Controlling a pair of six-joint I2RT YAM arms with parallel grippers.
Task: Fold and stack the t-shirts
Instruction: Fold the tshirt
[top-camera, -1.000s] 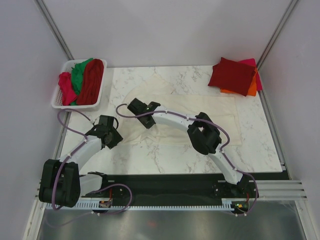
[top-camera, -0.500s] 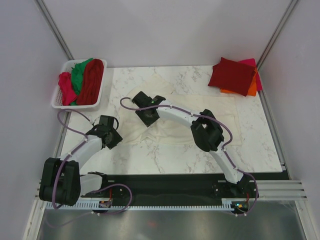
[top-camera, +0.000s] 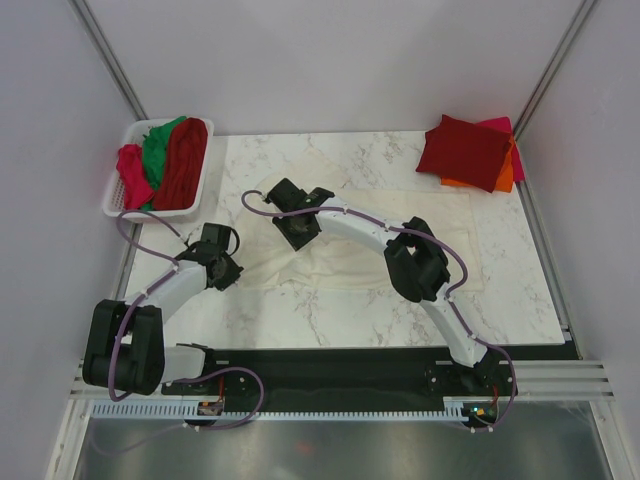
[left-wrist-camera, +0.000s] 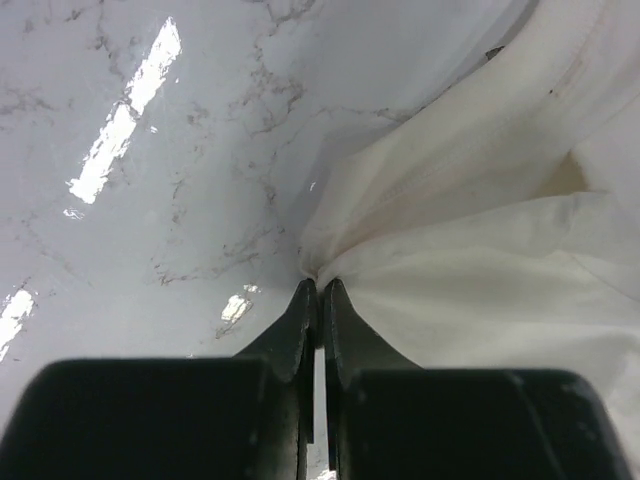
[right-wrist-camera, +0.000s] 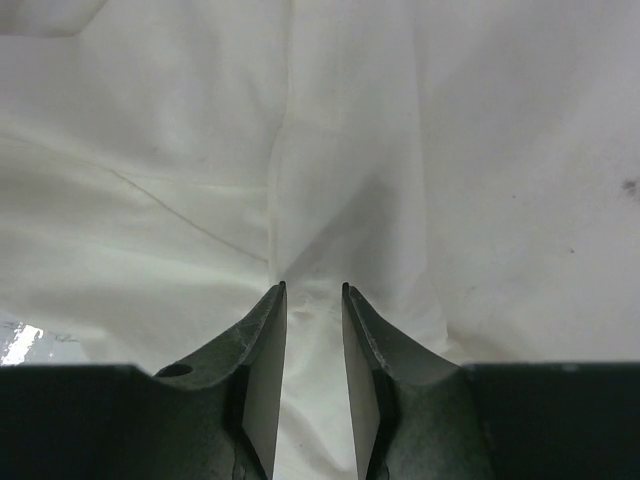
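Observation:
A white t-shirt (top-camera: 400, 240) lies spread and rumpled on the marble table (top-camera: 330, 320). My left gripper (top-camera: 226, 266) is at its left edge and is shut on a pinch of the white cloth (left-wrist-camera: 400, 250), low over the marble. My right gripper (top-camera: 296, 218) reaches over to the shirt's upper left part. In the right wrist view its fingers (right-wrist-camera: 262, 330) press down into the cloth (right-wrist-camera: 400, 130) with a narrow gap between them, and a crease runs up from the tips. A stack of folded shirts, dark red on top (top-camera: 465, 150), lies at the back right.
A white basket (top-camera: 118, 195) at the back left holds red and green shirts. Grey walls and metal posts close in the table on three sides. A black rail runs along the near edge by the arm bases.
My right gripper has moved a little up and to the right over the shirt. My left gripper has shifted slightly up and right and has just closed on the shirt's edge.

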